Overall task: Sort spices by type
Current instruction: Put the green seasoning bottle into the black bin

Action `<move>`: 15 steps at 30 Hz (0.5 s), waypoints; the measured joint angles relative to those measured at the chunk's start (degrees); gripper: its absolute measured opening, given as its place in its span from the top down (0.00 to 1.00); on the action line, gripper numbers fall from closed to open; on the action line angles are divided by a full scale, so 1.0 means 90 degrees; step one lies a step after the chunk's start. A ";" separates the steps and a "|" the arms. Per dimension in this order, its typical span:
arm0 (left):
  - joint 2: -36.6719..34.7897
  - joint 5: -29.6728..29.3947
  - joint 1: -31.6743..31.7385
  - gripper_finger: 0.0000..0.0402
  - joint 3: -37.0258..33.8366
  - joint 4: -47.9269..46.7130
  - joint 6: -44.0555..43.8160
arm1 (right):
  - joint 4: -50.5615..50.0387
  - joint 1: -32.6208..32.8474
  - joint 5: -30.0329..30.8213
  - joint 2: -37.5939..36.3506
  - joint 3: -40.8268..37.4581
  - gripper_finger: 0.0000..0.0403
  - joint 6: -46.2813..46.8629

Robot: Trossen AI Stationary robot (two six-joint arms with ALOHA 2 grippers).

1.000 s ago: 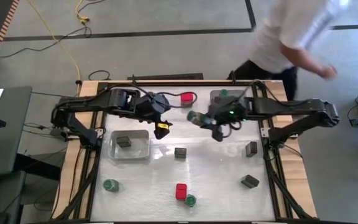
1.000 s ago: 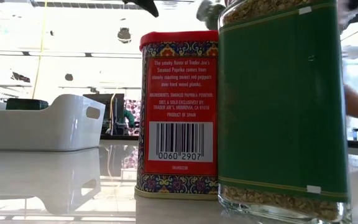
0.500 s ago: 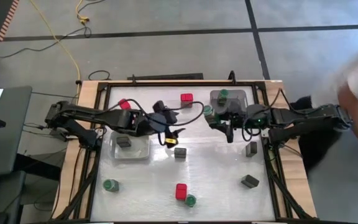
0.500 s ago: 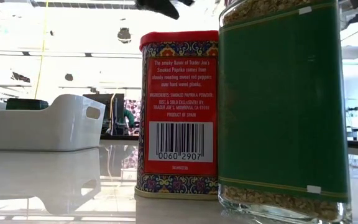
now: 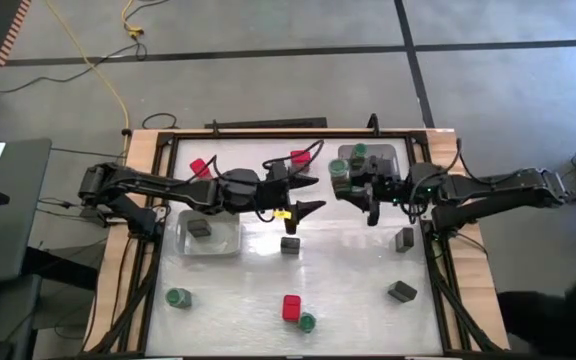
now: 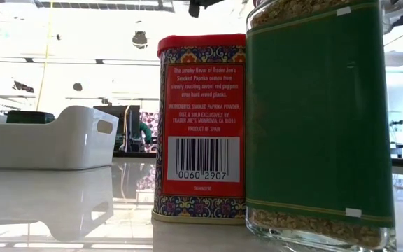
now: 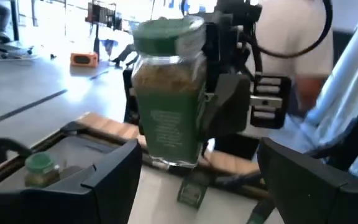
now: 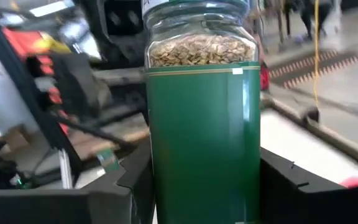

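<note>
The right gripper is up near the far right part of the bench, fingers clamped on a round glass jar with a green lid and green label, seeds visible through the glass. It's held upright just beside the grey plastic tray at the far edge, which already has another green-lidded jar sitting in it. In the left wrist view you can see that held jar straight ahead, gripped by the other arm, with the tray jar lower down in its tray. The left gripper reaches out over the middle of the bench, fingers spread wide and holding nothing, high over the table, with a dark grey boxy tin on the table nearer the front. The rest of the spices are scattered around: a red square tin at the far edge, another red one near the left arm, a grey tin inside the clear plastic tray on the left, two more grey tins on the right side, one nearer the front, a green-lidded jar front left, and a red tin touching a green jar at the front. Those last two fill the low view: the red paprika tin and the green-labelled jar side by side, with a white tray behind.
</note>
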 joint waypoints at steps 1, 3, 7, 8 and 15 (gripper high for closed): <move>0.0050 0.0001 0.0000 0.24 -0.0001 0.0218 -0.0034 | 0.0232 -0.0003 -0.0069 0.0056 0.0000 0.46 -0.0055; 0.0184 0.0000 0.0005 0.24 0.0006 0.0857 -0.0060 | 0.0614 0.0002 -0.0158 0.0187 0.0000 0.46 -0.0219; 0.0390 -0.0014 0.0005 0.24 0.0016 0.1283 -0.0160 | 0.1092 -0.0005 -0.0403 0.0463 0.0073 0.46 -0.0351; 0.0406 -0.0017 0.0005 0.24 0.0009 0.1246 -0.0235 | 0.1089 -0.0001 -0.0442 0.0531 0.0136 0.46 -0.0397; 0.0446 0.0021 0.0000 0.24 0.0013 0.1483 -0.0354 | 0.1062 0.0137 -0.0487 0.0961 0.0503 0.45 -0.0675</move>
